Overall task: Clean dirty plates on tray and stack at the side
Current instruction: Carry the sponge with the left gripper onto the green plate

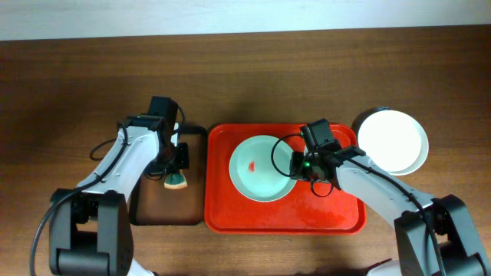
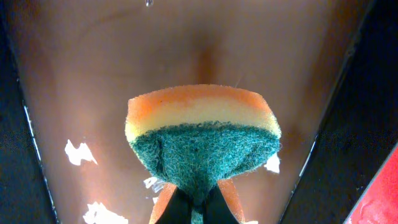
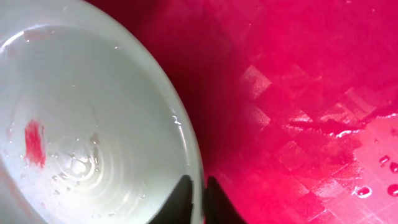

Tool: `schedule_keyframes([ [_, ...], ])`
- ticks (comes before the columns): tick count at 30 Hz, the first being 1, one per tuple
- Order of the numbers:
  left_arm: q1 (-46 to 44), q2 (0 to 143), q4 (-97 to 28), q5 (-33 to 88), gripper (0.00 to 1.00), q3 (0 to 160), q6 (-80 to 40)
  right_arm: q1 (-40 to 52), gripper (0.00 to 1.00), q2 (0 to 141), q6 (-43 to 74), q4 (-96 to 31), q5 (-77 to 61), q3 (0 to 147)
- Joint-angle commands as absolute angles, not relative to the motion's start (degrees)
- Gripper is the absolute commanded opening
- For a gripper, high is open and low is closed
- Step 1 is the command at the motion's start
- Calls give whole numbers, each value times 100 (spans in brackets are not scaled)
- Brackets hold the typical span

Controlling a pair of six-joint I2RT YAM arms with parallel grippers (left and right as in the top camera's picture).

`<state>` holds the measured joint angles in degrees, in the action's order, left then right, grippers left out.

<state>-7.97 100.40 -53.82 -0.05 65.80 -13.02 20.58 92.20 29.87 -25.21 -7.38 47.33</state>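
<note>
Smeared mint plate [image 1: 257,170] on red tray [image 1: 230,218]; white plate [image 1: 393,139] just beside.

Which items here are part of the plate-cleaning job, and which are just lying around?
Job: smeared plate, red tray, white plate at the side, sponge in left gripper, right gripper on the smeared plate's rim.
Lying about: brown tray, table.

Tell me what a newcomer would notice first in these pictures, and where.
The bright red tray at table centre, holding a mint plate with a red smear, its rim pinched by the right gripper. Left of it, the left gripper grips an orange-and-green sponge over the brown tray.
</note>
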Motion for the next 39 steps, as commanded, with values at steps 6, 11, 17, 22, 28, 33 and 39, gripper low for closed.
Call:
schedule_keyframes([
  [6,-816,10033,-4491,64,0,5811,-1205,2099,4,9264,3052,-2508,-840,4637],
  [11,-814,10036,-4346,709,0,5704,-746,2099,4,9262,3044,-2508,-993,4641],
  [17,-812,10038,-4202,604,0,5669,-657,2099,4,9264,3030,-2510,-969,4626],
  [22,-810,9994,-4462,620,0,5937,-655,2099,8,9264,3033,-2510,-982,4626],
  [28,-812,9395,-5092,620,0,7000,-655,2099,24,9264,3052,-2508,-1203,4628],
  [33,-810,9378,-5330,617,0,7002,-655,2102,4,9264,3055,-2307,-805,4626],
  [39,-810,9378,-6066,449,0,7686,-679,2104,4,9264,3253,-2742,-1802,4628],
])
